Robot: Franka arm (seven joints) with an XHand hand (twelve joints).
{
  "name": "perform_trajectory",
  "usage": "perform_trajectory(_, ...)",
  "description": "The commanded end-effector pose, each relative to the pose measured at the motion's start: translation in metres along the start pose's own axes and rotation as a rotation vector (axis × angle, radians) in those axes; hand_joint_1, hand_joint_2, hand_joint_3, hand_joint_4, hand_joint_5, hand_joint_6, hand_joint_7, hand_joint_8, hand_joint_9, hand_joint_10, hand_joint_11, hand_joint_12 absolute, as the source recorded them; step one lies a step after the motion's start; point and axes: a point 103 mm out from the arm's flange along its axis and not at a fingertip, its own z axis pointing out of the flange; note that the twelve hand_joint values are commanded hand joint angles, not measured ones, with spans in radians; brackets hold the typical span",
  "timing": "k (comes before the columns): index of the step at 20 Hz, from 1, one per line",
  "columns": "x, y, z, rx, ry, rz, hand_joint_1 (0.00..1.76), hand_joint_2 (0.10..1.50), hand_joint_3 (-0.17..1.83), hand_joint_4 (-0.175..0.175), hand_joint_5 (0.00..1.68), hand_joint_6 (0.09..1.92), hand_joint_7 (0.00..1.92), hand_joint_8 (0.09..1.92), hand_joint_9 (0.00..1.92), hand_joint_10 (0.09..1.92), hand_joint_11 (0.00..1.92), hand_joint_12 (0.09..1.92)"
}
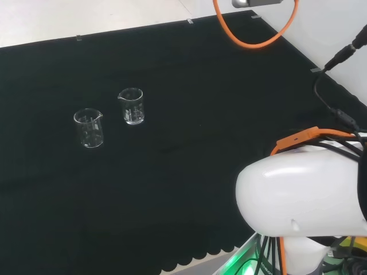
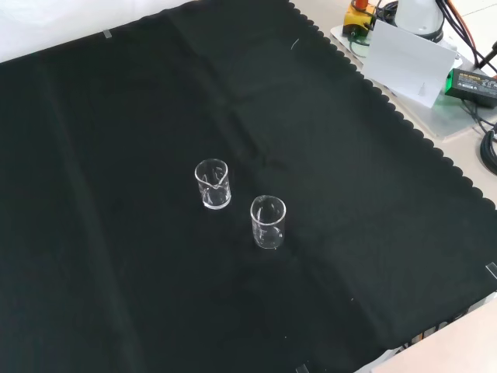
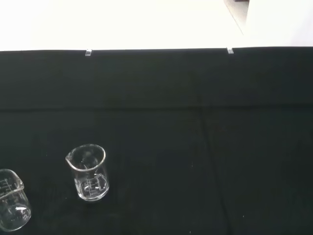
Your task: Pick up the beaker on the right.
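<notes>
Clear glass: in the head view two beakers stand upright and apart on the surface (image 1: 189, 172), the right beaker (image 1: 131, 106) beside the left beaker (image 1: 89, 128), with room for fingers between. The front view sets them diagonally. In the wrist view both sit well ahead; the hand's state I cannot tell.

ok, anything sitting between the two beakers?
Nothing. In the head view, only bare black cloth separates the left beaker from the right beaker; they stand apart. The front view shows the same gap.

One beaker (image 3: 11, 199) is cut off at the wrist view's edge
</notes>
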Motion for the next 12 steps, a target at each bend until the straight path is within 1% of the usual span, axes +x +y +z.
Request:
perform_trajectory(1, 0.006, 0.006, 0.019, 0.028, -0.003, 0.001, 0.18, 1.34, 0.19, -0.021, 0.3, 0.09, 0.28, 0.09, 0.4, 0.09, 0.0, 0.97)
perform_trajectory(3, 0.009, 0.009, 0.025, 0.034, 0.01, 0.002, 0.23, 1.31, 0.17, -0.022, 0.28, 0.09, 0.28, 0.09, 0.4, 0.09, 0.0, 0.97)
perform_trajectory(7, 0.019, 0.014, 0.038, 0.028, 0.031, 0.001, 0.31, 1.27, 0.15, -0.024, 0.24, 0.09, 0.27, 0.09, 0.39, 0.09, 0.0, 0.95)
perform_trajectory(10, 0.015, 0.02, 0.053, 0.023, 0.06, -0.015, 0.35, 1.24, 0.14, -0.025, 0.23, 0.09, 0.27, 0.09, 0.39, 0.09, 0.0, 0.95)
perform_trajectory(12, 0.013, 0.03, 0.069, 0.034, 0.079, -0.02, 0.37, 1.23, 0.14, -0.025, 0.23, 0.09, 0.27, 0.09, 0.38, 0.09, 0.0, 0.95)
